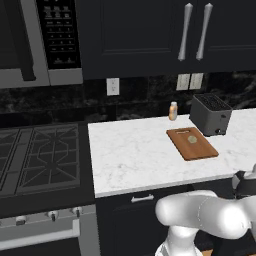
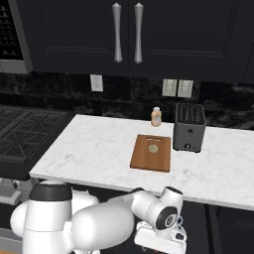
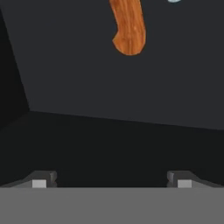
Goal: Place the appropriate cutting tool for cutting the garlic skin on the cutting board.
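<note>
Orange-brown wooden handle (image 3: pixel 128 26), curved and rounded at its near end, ahead of the two-finger gripper (image 3: pixel 111 181) and well apart from it, lying on a dark flat floor (image 3: pixel 131 78), apparently inside a drawer or cabinet below the counter; likely the cutting tool's handle, blade cut off by the view's top edge. Fingertips (image 3: pixel 41 181) spread wide, nothing between them, nothing held.

Flat rectangular reddish-brown wooden cutting board (image 2: pixel 151 152) up on the white marble counter (image 2: pixel 94 149), far above the hand, bearing the small round pale garlic (image 2: pixel 153 148). Dark grey boxy toaster (image 2: pixel 189 127) just beside the board; small orange-tan bottle (image 2: pixel 156 116) behind it.

Risks, as judged: blade unseen, so possibly the wrong utensil; smooth rounded handle apt to slip or swivel from a pinch near its end; cramped dark enclosure, so a knock against a wall on lifting out; garlic liable to be nudged off at set-down.
</note>
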You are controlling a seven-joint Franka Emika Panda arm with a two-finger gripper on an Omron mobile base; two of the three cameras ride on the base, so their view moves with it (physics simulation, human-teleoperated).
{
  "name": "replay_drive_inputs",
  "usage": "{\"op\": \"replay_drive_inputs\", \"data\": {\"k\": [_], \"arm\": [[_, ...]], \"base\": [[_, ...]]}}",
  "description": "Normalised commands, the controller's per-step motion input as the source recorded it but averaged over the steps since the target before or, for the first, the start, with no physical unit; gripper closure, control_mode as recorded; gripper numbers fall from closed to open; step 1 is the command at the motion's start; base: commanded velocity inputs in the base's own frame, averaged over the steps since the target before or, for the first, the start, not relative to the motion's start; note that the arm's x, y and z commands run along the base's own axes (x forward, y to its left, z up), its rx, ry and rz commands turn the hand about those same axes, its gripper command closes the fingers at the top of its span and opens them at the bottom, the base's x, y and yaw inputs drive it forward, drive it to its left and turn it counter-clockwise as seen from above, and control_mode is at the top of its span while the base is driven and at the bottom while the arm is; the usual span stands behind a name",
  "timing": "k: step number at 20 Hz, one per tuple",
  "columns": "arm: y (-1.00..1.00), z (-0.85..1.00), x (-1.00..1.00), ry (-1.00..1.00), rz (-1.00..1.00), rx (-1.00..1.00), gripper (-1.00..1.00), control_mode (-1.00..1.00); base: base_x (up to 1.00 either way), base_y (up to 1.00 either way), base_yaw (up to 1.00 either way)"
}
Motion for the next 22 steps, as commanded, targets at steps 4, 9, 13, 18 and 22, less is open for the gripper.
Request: {"op": "replay_drive_inputs", "data": {"k": [4,9,13,18,22], "arm": [[0.0,0.13,0.49,-0.01,0.07,0.0,-1.0,-1.0],[-0.05,0.04,0.79,-0.01,0.18,0.01,-1.0,-1.0],[-0.19,0.0,0.47,-0.01,0.21,0.05,-1.0,-1.0],[-0.1,-0.13,0.21,-0.01,0.18,0.07,-1.0,-1.0],[0.06,-0.16,0.11,0.0,0.09,0.04,-1.0,-1.0]], "base": [[0.0,0.0,0.0],[0.0,0.0,0.0],[0.0,0.0,0.0],[0.0,0.0,0.0],[0.0,0.0,0.0]]}}
